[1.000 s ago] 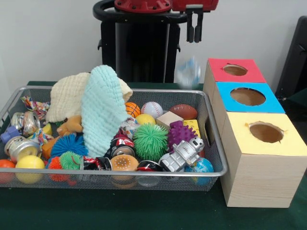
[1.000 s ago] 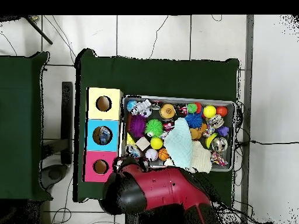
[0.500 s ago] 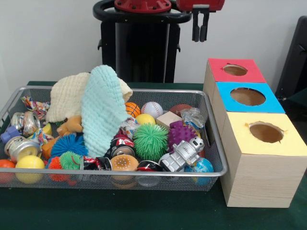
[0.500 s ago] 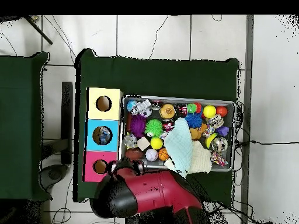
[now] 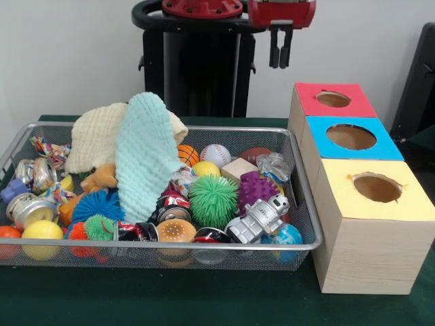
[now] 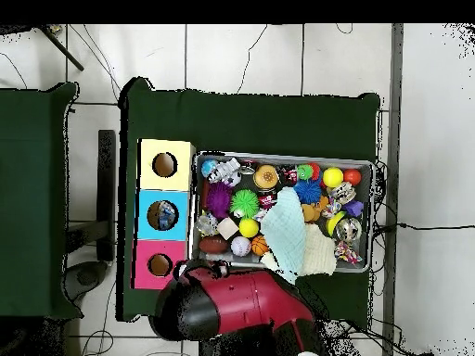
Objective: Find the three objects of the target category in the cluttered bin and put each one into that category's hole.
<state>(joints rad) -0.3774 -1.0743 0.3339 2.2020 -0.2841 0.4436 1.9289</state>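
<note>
Crumpled clear wrapper (image 5: 273,165) among basket (image 5: 304,197) toys; jaws nearly closed, empty, above.

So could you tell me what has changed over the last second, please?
The wrapper that was in mid-air below the gripper a second ago now lies in the bin beside the purple ball. The gripper hangs empty above. Cloths, toys and boxes are unchanged.
</note>
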